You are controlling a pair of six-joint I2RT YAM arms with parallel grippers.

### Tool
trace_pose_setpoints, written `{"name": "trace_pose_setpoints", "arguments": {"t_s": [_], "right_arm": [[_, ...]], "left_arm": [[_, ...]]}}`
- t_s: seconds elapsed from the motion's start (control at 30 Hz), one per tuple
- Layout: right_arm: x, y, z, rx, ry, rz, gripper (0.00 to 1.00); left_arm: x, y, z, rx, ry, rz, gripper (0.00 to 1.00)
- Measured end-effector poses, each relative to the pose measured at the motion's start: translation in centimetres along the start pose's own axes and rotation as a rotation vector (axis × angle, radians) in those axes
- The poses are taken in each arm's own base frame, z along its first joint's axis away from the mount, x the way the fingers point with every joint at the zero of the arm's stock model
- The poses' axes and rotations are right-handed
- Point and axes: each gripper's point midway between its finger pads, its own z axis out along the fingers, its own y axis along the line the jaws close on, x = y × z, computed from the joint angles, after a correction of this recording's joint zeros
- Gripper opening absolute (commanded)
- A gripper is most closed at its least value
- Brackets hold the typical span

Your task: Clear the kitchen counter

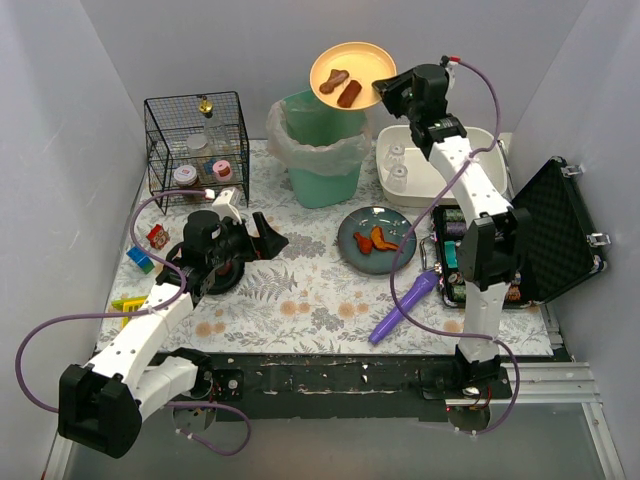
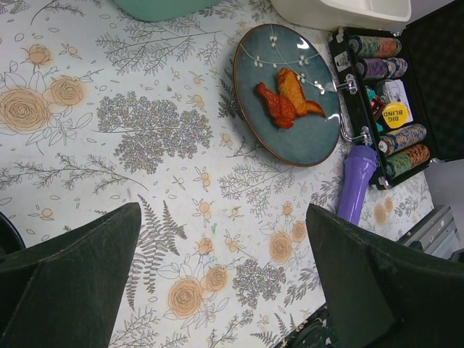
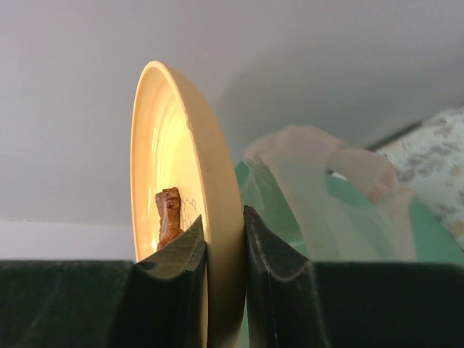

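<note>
Right gripper (image 3: pixel 225 217) is up high at the back and pinches the rim of a yellow plate (image 1: pixel 365 62), one jaw on each face of it. Two brown food pieces (image 1: pixel 349 95) sit on the plate, which hangs in the air just over the green bin (image 1: pixel 320 165). The bin has a clear liner (image 1: pixel 300 150) folded over its rim. The wrist view sees the plate edge-on, with one brown piece beside the jaw. Left gripper (image 2: pixel 223 210) hovers well above the kitchen counter (image 1: pixel 300 290), jaws spread wide with nothing between them. The counter, with its fern-and-flower cloth, spans the middle of the table in front of both arm bases. On it is a teal plate (image 1: pixel 358 232) carrying orange food (image 1: pixel 378 240), right of center. A purple flashlight (image 1: pixel 405 308) lies slantwise near the front right, just beside an open black case (image 1: pixel 560 230). Rows of poker chips (image 2: pixel 402 138) fill the case. A white basin (image 1: pixel 440 175) at the back right holds two clear cups (image 1: pixel 397 168). A wire basket (image 1: pixel 197 140) with small containers inside stands at the back left. A few small colored toys (image 1: pixel 140 260) lie along the left edge.
</note>
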Motion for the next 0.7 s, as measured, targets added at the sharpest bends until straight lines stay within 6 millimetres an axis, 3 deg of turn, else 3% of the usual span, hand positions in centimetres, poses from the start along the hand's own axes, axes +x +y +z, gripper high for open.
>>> {"name": "trace_pose_setpoints", "arguments": {"t_s": [0.17,0.37,0.53,0.7], "right_arm": [[0.4,2.2,2.4,-0.057,-0.061,-0.096,0.01],[1.8,2.0,2.9,-0.075,-0.112,-0.290,0.01],[3.4,0.4,3.4,-0.070,-0.131,-0.507,0.01],[3.5,2.3,3.1,-0.147,-0.191,-0.710,0.01]], "left_arm": [[0.1,0.2,0.0,-0.004,0.002,-0.001,0.98],[0.1,0.3,0.0,-0.007,0.001,-0.003,0.98],[0.1,0.4,0.1,-0.011,0.002,-0.005,0.98],[0.2,0.6,0.2,-0.015,0.007,-0.008,0.98]]}}
